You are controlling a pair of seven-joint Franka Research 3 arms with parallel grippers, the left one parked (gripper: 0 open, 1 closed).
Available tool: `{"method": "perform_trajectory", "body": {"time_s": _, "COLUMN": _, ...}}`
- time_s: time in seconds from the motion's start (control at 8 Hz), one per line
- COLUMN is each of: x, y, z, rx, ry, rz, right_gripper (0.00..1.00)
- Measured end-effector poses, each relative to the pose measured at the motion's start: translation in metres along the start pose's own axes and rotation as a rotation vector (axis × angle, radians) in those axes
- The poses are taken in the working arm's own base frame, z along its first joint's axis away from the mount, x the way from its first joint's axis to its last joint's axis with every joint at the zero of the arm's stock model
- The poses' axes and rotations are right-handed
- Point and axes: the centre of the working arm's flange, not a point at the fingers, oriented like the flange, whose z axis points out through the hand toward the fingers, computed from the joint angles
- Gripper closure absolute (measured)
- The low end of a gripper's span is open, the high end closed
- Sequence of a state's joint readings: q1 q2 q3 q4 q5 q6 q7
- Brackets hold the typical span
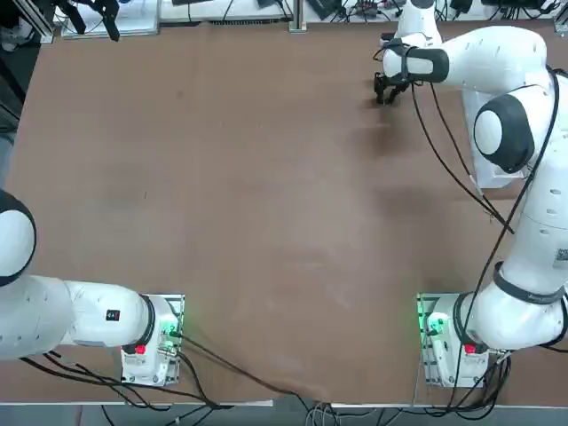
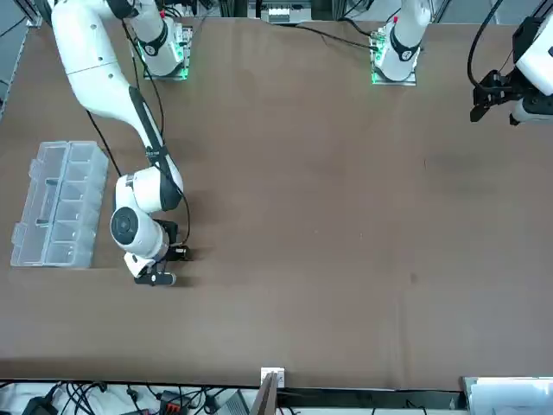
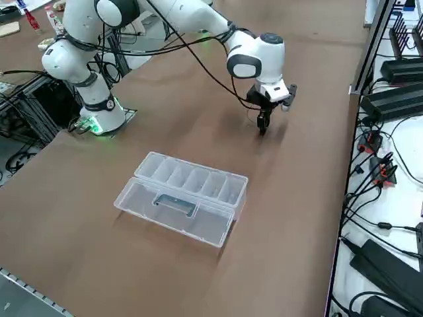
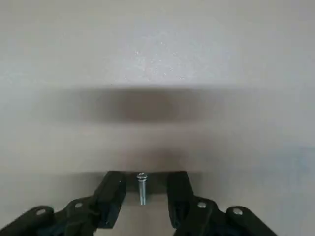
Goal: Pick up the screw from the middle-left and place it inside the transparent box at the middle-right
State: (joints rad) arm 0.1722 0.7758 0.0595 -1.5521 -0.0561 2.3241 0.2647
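Note:
A small metal screw (image 4: 141, 187) lies on the brown table between the two black fingers of my right gripper (image 4: 146, 181). A gap shows on each side of it, so the fingers stand open and apart from it. The gripper (image 1: 384, 91) points down at the far right part of the table, with its tips low at the surface (image 3: 263, 123). The screw is too small to make out in the other views. The transparent box (image 3: 185, 198) lies nearer the arm's base with its lid folded open, and it also shows in the front view (image 2: 59, 203).
A tiny dark speck (image 1: 145, 195) sits on the table at the middle-left, also seen from the front (image 2: 413, 278). Cables and power bricks (image 3: 390, 99) run along the table's far edge beyond the gripper.

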Motion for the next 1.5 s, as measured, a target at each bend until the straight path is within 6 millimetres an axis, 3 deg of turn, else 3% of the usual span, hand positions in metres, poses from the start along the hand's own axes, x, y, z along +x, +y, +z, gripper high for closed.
{"method": "perform_trajectory", "body": {"time_s": 1.0, "x": -0.0001, "y": -0.0025, "z": -0.0020, "rx": -0.002, "ry": 0.004, "rz": -0.006, "right_gripper": 0.65}}
{"method": "perform_trajectory", "body": {"time_s": 1.5, "x": 0.0004, "y": -0.0017, "z": -0.0034, "rx": -0.004, "ry": 0.006, "rz": -0.006, "right_gripper": 0.81}}
